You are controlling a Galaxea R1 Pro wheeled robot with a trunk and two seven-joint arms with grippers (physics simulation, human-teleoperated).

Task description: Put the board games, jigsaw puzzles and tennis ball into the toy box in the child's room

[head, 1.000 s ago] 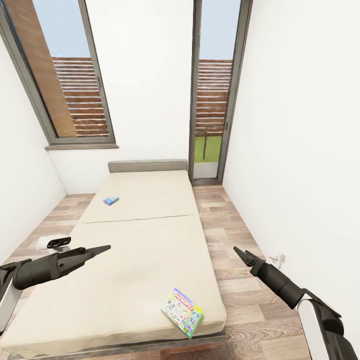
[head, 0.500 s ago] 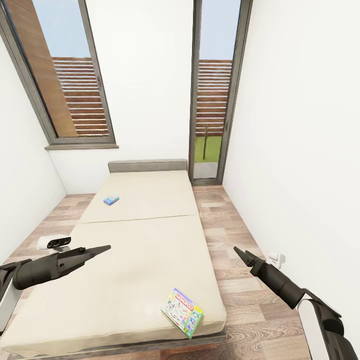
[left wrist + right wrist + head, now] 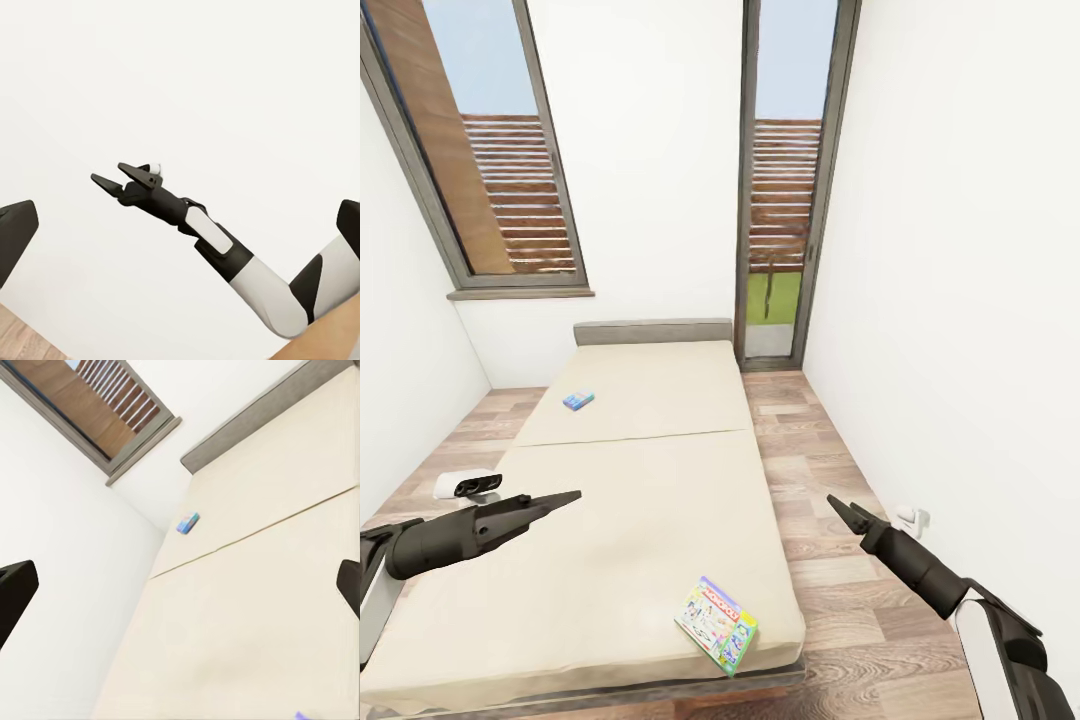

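- Two board games lie on the bed: Monopoly box at its near right corner, small blue box toward the headboard.
- My left hand and right hand hover empty; I cannot tell the left's jaws, the right's are parted.

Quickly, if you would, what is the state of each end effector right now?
Left end effector: cannot tell, holding nothing.
Right end effector: open, empty.
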